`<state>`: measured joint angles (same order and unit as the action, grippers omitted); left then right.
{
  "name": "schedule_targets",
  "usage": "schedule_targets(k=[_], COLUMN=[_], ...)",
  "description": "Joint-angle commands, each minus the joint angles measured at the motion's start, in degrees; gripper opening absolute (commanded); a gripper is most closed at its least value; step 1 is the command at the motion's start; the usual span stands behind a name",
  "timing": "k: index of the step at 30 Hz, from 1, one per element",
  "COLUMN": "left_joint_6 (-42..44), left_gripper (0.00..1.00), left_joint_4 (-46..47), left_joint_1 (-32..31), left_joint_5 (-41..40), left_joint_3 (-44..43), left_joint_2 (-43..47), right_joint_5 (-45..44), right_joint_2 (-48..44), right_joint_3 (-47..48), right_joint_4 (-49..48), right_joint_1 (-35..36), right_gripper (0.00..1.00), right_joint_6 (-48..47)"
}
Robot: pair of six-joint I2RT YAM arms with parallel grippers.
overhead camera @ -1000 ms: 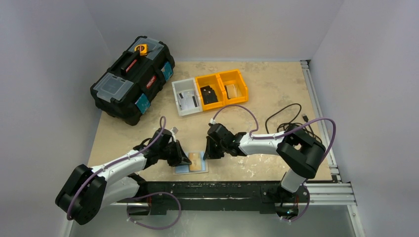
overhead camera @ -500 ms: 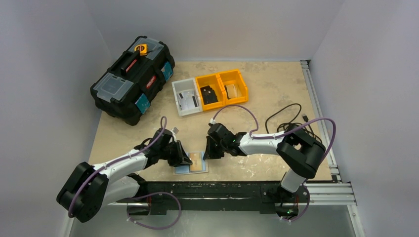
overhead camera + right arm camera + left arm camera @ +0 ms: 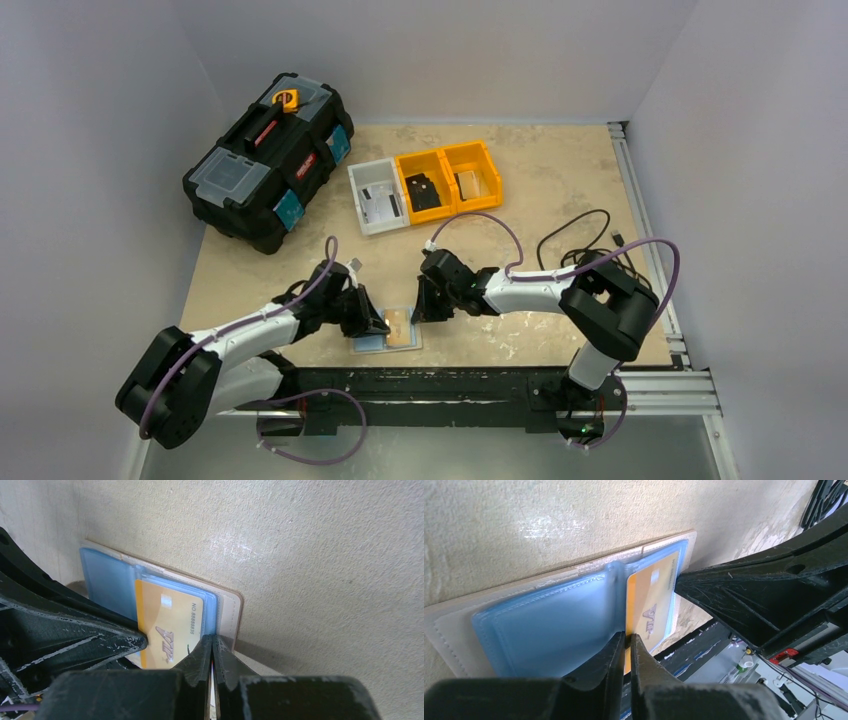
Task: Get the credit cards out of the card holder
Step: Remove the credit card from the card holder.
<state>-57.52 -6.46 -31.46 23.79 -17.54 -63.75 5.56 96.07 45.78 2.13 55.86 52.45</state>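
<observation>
The left gripper meets the orange credit card with its jaws a slit apart; whether they pinch it cannot be told. The card sits in the open card holder, flat on the table. The right gripper, pressed together, touches the holder's right border.

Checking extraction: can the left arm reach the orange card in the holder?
Likely yes: the left gripper has its jaws around the credit card edge, while the right gripper pins the card holder.
</observation>
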Motion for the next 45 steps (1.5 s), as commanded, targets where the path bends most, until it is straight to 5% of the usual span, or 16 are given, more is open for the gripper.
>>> schedule_targets(k=[1, 45], left_joint_6=[-0.9, 5.8], left_gripper=[0.05, 0.0], left_joint_4=[2.8, -22.6], left_joint_1=[0.5, 1.9], left_joint_5=[1.0, -12.4], left_joint_3=[0.7, -7.2], left_joint_2=[-0.3, 9.3], right_joint_5=[-5.0, -5.1], right_joint_2=[4.1, 3.7], right_joint_3=[-2.6, -3.7], right_joint_4=[6.6, 5.6], right_joint_1=[-0.1, -0.2], right_gripper=[0.0, 0.0], right_joint_6=[-2.8, -2.7])
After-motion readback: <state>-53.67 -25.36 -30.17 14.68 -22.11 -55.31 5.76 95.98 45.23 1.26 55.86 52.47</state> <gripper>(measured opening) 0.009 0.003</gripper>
